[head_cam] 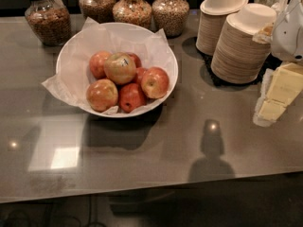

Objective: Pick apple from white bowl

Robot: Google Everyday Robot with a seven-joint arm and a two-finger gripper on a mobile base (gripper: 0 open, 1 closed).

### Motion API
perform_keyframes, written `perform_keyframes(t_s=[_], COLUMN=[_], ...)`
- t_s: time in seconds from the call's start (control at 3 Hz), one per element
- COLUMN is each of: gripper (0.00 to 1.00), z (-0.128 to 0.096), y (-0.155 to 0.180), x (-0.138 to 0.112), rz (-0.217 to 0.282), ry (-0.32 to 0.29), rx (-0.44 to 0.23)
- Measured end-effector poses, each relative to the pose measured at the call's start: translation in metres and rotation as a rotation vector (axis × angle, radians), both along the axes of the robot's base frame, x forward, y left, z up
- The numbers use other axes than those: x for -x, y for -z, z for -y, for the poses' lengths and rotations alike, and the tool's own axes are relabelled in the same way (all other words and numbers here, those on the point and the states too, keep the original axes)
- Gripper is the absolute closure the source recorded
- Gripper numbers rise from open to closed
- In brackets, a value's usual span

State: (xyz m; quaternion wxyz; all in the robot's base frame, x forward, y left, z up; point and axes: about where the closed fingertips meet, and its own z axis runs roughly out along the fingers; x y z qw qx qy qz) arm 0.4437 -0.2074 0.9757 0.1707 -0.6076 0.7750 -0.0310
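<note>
The gripper [278, 91] hangs low at the counter's [156, 155] right edge, well apart from the white bowl [175, 73]; it is spread open. The round apple [155, 82] sits on the pile's right side, pale patch facing left.

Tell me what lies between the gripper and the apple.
In the camera view, the white bowl's rim, bare countertop and a stack of bowls lie between the gripper, at the right edge, and the apple.

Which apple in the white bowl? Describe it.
Left of the beige gripper at the right edge, a wide white paper-lined bowl sits on the grey countertop. Pick its rightmost red-orange apple: pale yellow patch, no sticker, unlike the yellower stickered one.
</note>
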Motion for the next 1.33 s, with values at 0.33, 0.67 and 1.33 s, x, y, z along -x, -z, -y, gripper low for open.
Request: perform_keyframes(t_s=[0.33, 0.67, 1.33], gripper=[0.0, 0.0, 0.0], z=[-0.029, -0.064, -0.074], y=[0.003, -0.005, 0.003], x=[-0.018, -0.031, -0.037], rz=[0.02, 0.055, 0.062], ry=[-0.064, -0.15, -0.145], rx=[-0.024, -0.059, -0.109])
